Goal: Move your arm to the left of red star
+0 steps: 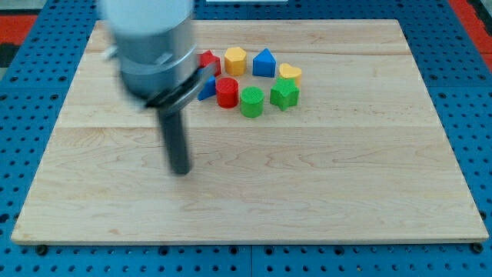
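The red star point(209, 61) is seen near the view's top of the wooden worktop point(323, 192), at the left end of a cluster of blocks; only part of it shows, the rest being hidden behind the blurred grey body of the arm point(150, 50), so its shape is barely made out. Just to the right of the red star a yellow pentagon-like block point(235, 60) is found, and further right a blue triangular block point(264, 63) and a yellow heart point(290, 72). Below the red star, toward the view's bottom, a red cylinder point(227, 92) is placed, with a green cylinder point(251, 101) beside it and a green star-like block point(284, 94) beyond that. A second blue block point(207, 88), partly covered by the arm, is seen just below the red star; its shape cannot be told. My tip point(181, 171) is set down on the worktop well below the red star and somewhat to its left, apart from every block. No claw is carried by this arm, so its state cannot be told; only the dark rod point(175, 138) is shown. The worktop is laid on a blue perforated base point(23, 154).
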Available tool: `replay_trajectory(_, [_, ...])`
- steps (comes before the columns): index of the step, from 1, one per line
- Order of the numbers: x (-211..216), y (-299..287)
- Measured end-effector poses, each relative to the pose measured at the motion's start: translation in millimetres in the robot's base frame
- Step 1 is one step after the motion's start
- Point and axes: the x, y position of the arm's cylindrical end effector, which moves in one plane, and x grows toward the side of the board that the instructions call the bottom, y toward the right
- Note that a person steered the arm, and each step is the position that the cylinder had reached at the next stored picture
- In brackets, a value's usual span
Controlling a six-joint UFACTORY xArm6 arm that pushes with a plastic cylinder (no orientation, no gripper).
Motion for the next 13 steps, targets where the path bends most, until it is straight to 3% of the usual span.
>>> replay_trajectory(1, [34.1,-108.5])
replay_trajectory(2, [-78.8,-65.7])
replay_trajectory(3, [-163.8,63.8])
replay_trajectory(4, [-79.8,-60.1])
replay_trajectory(5, [-58.3,-172.0])
replay_trajectory(6, [-65.1,-173.0])
replay_trajectory(8, [-248.5,-6.9])
replay_trajectory(9, [-266.1,-118.5])
replay_trajectory(10, [-263.7,-176.2])
replay_trajectory(12, [-361.8,-55.3])
replay_trajectory(13, [-323.6,-91.2])
